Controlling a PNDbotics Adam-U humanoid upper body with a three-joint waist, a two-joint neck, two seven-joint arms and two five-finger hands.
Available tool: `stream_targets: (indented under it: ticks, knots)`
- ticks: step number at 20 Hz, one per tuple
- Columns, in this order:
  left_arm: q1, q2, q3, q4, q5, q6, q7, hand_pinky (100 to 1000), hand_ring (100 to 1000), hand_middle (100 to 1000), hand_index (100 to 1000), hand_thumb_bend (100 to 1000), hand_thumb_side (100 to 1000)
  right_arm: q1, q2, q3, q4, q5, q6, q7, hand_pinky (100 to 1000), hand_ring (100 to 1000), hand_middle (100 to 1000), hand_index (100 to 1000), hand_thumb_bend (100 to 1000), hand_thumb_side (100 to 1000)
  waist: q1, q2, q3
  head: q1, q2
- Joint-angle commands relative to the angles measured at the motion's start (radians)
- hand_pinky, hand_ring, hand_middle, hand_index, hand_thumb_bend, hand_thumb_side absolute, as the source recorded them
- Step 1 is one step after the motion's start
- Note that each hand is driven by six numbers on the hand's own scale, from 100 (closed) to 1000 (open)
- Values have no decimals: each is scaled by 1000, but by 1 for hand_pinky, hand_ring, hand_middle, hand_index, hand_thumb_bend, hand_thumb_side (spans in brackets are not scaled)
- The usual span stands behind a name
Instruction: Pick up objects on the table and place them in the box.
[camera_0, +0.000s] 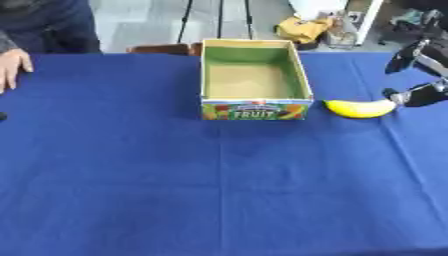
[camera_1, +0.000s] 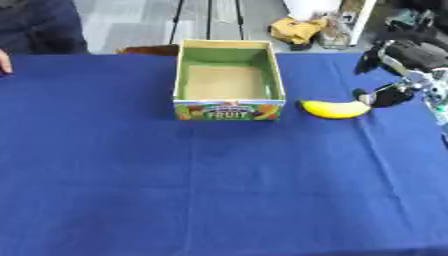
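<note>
While the banana lies on the blue worktop just beside the box, at about three o'clock from it, the right robot hand sits at the fruit's far tip, one dark finger low against that end and another raised above, spread apart and not closed on anything. The box looks empty. The step in hand appears to be the reach for the grasp. Next, the fingers need to settle round the banana, close, lift it clear and carry it toward nine o'clock over the box wall. The left robot hand is out of sight.
</note>
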Motion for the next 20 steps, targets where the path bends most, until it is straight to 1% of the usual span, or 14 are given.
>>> stream_targets:
  ticks: [1,3,5,14,20]
  knots:
    - [-9,19,10,-10,0,0,-1,609,698,658,742,511,780,-30,-48,2,18,21,-13,27,738,756,758,837,510,100,1,-11,5,-2,9]
    - [-10,19,9,-11,0,1,-2,609,696,658,742,511,780,-43,-48,7,41,35,-19,44,745,765,778,852,537,100,2,-9,13,-3,9]
    - [-10,20,8,-11,1,1,-3,609,695,658,742,511,780,-57,-47,10,66,48,-25,55,747,768,785,855,542,100,3,-8,19,-3,9]
    - [-15,21,2,-13,4,4,-10,609,695,658,742,509,782,-131,-33,19,211,106,-36,85,749,769,770,844,509,100,10,4,48,-13,6]
    - [-17,20,-1,-14,7,6,-14,609,696,658,742,508,783,-162,-13,23,279,141,-46,87,751,771,766,838,478,100,15,13,64,-17,6]
